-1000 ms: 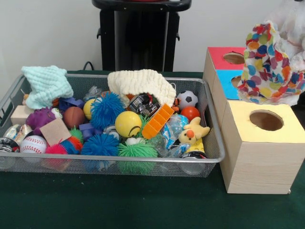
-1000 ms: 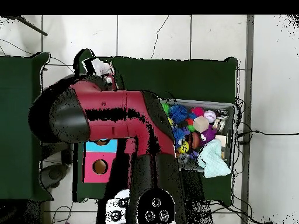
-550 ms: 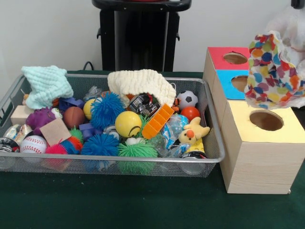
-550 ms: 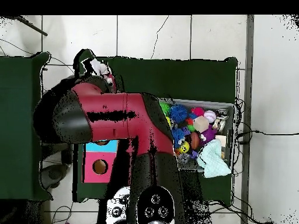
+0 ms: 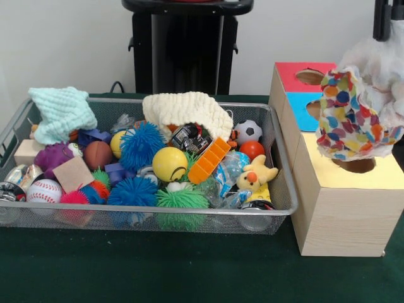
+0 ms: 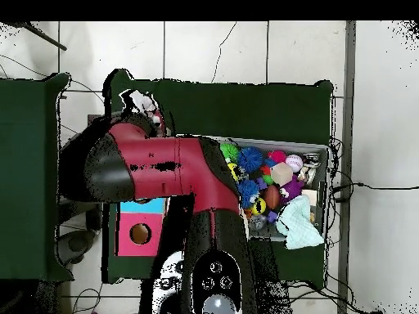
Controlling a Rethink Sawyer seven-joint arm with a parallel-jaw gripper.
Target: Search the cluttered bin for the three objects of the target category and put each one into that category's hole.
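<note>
The spotted cloth (image 5: 353, 117) hangs over the yellow box's hole (image 5: 356, 165) (partly covering it). The end effector (image 5: 380, 19) holds the cloth from above. The wire bin (image 5: 278, 151) stands just beside.

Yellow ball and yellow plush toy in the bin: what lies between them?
In the front view, an orange ridged block lies between the yellow ball and the plush toy.

A dark green table (image 5: 158, 265) carries a wire mesh bin (image 5: 281, 158) heaped with toys and, just beside it, a wooden box (image 5: 341, 214) with holes on top.
</note>
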